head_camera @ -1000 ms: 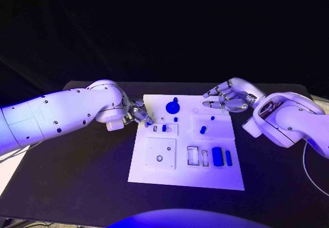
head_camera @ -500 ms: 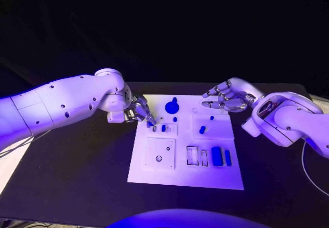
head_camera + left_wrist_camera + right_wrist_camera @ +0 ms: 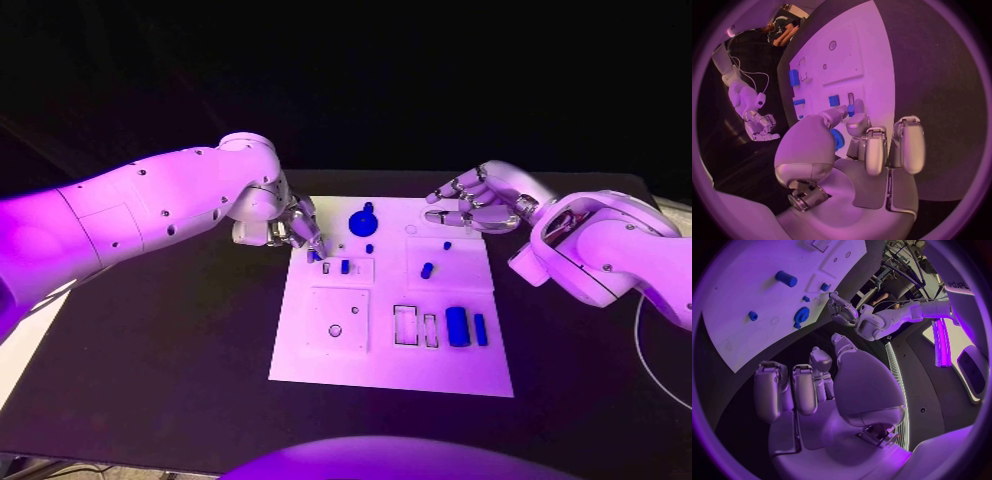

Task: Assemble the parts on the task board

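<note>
The white task board (image 3: pixel 389 375) lies in the middle of the black table. My left hand (image 3: pixel 293 230) hovers over its far left edge and pinches a small blue part (image 3: pixel 312 256) at its fingertips, just above a small plate with a blue piece (image 3: pixel 345 268) standing in it. In the left wrist view the hand (image 3: pixel 867 145) holds that part (image 3: pixel 851 108) over the board (image 3: pixel 873 65). My right hand (image 3: pixel 473 207) hangs over the board's far right corner, fingers loosely apart and holding nothing. A round blue part (image 3: pixel 362 224) lies between the two hands.
On the board lie a blue cylinder (image 3: pixel 427 271), a small peg (image 3: pixel 446 247), and a blue block (image 3: pixel 457 328) beside a thin bar (image 3: pixel 480 330) near open slots. The right wrist view shows the board (image 3: pixel 736 285) and my left hand (image 3: pixel 842 307).
My left arm has turned its wrist slightly, keeping the small blue part over the board's left edge. The right hand has barely moved.
</note>
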Robot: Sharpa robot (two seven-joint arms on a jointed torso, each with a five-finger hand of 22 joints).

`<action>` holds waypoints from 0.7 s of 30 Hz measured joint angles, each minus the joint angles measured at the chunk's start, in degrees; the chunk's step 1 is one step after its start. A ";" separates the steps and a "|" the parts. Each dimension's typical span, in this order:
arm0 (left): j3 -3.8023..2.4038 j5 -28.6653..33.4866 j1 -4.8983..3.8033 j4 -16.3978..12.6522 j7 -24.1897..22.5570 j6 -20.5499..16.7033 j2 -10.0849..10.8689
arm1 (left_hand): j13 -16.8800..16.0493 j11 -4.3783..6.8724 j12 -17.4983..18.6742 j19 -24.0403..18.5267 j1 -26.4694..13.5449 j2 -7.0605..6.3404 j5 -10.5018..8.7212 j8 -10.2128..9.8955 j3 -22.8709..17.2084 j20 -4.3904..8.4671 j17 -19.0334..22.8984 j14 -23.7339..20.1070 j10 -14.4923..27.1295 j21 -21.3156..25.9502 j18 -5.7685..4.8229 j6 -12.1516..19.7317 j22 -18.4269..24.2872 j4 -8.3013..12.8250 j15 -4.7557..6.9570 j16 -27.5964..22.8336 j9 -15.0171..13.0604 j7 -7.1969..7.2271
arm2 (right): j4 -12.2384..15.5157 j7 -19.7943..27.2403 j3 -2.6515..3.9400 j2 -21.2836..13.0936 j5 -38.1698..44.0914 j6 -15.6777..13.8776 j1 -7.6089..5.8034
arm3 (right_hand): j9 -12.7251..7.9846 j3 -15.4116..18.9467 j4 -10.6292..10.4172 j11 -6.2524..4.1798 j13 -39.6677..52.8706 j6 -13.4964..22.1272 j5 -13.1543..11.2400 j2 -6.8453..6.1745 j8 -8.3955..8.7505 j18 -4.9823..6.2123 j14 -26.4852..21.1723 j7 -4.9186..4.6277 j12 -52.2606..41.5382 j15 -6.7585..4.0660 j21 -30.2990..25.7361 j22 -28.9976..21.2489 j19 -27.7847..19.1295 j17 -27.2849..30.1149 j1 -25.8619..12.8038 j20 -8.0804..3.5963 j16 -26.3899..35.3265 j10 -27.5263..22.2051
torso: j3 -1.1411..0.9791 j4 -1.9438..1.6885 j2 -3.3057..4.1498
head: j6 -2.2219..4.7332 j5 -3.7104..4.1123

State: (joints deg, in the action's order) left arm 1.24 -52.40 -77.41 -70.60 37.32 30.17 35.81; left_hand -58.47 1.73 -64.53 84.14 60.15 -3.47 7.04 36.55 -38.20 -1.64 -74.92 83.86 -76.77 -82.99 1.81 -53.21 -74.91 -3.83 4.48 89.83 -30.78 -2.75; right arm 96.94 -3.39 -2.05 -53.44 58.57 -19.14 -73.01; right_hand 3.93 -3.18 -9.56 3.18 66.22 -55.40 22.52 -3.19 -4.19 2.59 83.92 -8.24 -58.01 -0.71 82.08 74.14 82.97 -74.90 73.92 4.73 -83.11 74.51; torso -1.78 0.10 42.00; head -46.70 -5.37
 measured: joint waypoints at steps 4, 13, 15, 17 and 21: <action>0.07 -1.36 0.00 0.67 0.12 1.21 -0.90 | 0.09 0.00 0.08 0.00 0.00 0.00 0.00 0.00 0.16 0.00 0.00 0.00 0.00 0.00 0.00 0.00 0.00 0.16 0.00 0.00 -0.06 -0.01 | 0.00 -0.01 0.00 0.05 0.01 0.01 0.00 | 0.00 0.00 0.00 0.00 0.00 0.00 0.00 0.00 0.00 0.00 0.00 0.00 0.00 0.00 0.00 0.00 0.00 0.00 0.00 0.00 0.00 0.00 | 0.02 0.03 0.00 | -0.18 -0.08; 0.12 -2.78 -0.07 1.59 0.20 3.50 -2.21 | 0.36 -0.34 0.31 0.00 0.84 0.84 -3.69 -0.25 0.79 0.00 0.01 -0.01 0.34 0.00 0.00 0.21 0.00 0.80 -0.01 0.00 -0.63 -0.22 | -0.02 -0.03 0.00 0.12 0.01 0.04 0.00 | 0.00 0.00 0.00 0.00 0.00 0.00 0.00 0.00 0.00 0.00 0.00 0.00 0.00 0.00 0.00 0.00 0.00 -0.05 0.00 0.00 0.00 0.01 | -0.01 0.09 -0.01 | -0.38 -0.05; 0.10 -2.83 -0.08 1.63 0.23 4.17 -2.30 | 0.36 -0.40 0.30 0.00 0.93 0.92 -3.79 -0.34 0.95 0.00 0.01 -0.01 0.40 0.00 0.00 0.29 0.00 0.95 -0.01 0.00 -0.72 -0.30 | -0.02 -0.04 0.00 0.13 0.02 0.05 0.00 | 0.00 0.00 0.00 0.00 0.00 0.00 0.00 0.00 0.00 0.00 0.00 0.00 0.00 0.00 0.00 0.00 0.00 -0.04 0.00 0.00 0.00 0.00 | -0.01 0.10 -0.02 | -0.41 -0.03; 0.10 -2.83 -0.09 1.63 0.28 4.79 -2.31 | 0.36 -0.40 0.30 0.00 0.99 0.99 -3.80 -0.43 0.95 0.00 0.01 -0.01 0.40 0.00 0.00 0.30 0.00 0.95 -0.01 0.00 -0.80 -0.31 | -0.02 -0.05 -0.01 0.13 0.02 0.05 0.00 | 0.00 0.00 0.00 0.01 0.00 0.00 0.00 0.00 0.00 0.00 0.00 0.00 0.00 0.00 0.00 0.00 0.00 -0.04 0.00 0.00 0.00 0.00 | -0.03 0.10 -0.02 | -0.44 -0.01; 0.10 -2.71 -0.09 1.63 0.43 6.15 -2.33 | 0.24 -0.40 0.30 0.00 1.06 1.06 -3.83 -0.45 1.10 0.00 0.01 -0.01 0.40 0.00 0.00 0.30 0.00 1.11 -0.01 0.00 -0.83 -0.31 | -0.03 -0.06 -0.01 0.14 0.02 0.07 0.00 | 0.00 0.00 0.00 0.01 0.01 0.00 0.00 0.00 0.00 0.00 0.00 0.00 0.00 0.00 0.00 0.00 0.00 -0.04 0.00 0.00 0.00 0.01 | -0.03 0.09 -0.02 | -0.46 0.08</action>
State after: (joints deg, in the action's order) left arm 1.34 -55.11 -77.50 -68.97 37.75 36.32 33.49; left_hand -58.22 1.32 -64.23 84.14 61.21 -2.41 3.22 36.09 -37.09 -1.64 -74.91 83.85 -76.37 -82.99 1.82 -52.91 -74.90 -2.72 4.47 89.83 -31.61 -3.07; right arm 96.91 -3.45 -2.06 -53.30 58.59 -19.08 -73.02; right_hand 3.93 -3.18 -9.56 3.18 66.23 -55.40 22.52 -3.19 -4.19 2.59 83.92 -8.24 -58.01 -0.72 82.08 74.14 82.97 -74.94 73.91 4.74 -83.11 74.52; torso -1.81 0.19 41.97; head -47.16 -5.29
